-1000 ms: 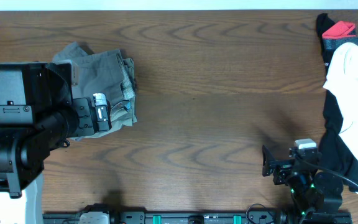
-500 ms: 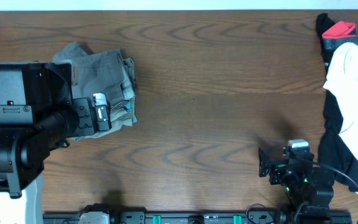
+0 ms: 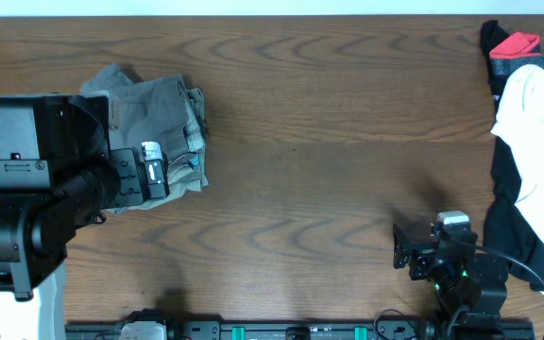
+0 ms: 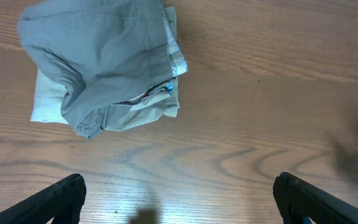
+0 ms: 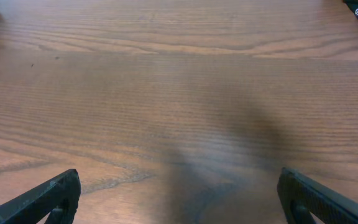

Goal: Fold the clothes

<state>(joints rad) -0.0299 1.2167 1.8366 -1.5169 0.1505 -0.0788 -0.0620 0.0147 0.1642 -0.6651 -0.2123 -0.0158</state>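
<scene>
My left end effector (image 4: 179, 202) hangs spread and empty over the worktop (image 4: 260, 124). Just beyond it lie the shorts (image 4: 104, 68) — a soft, light bundle, already doubled over, best pinched at a seamed edge rather than the loose middle. My right end effector (image 5: 182, 199) is spread too, holding nothing. Farther off, at the worktop's right edge, sprawls a limp pile (image 3: 527, 142) of black and white garments — no basket shows.

The right arm (image 3: 463, 276) now sits slightly lower over the counter (image 3: 310, 142) than a second ago. The right gripper (image 3: 412, 247) moves down with it, jaws equally wide apart.
</scene>
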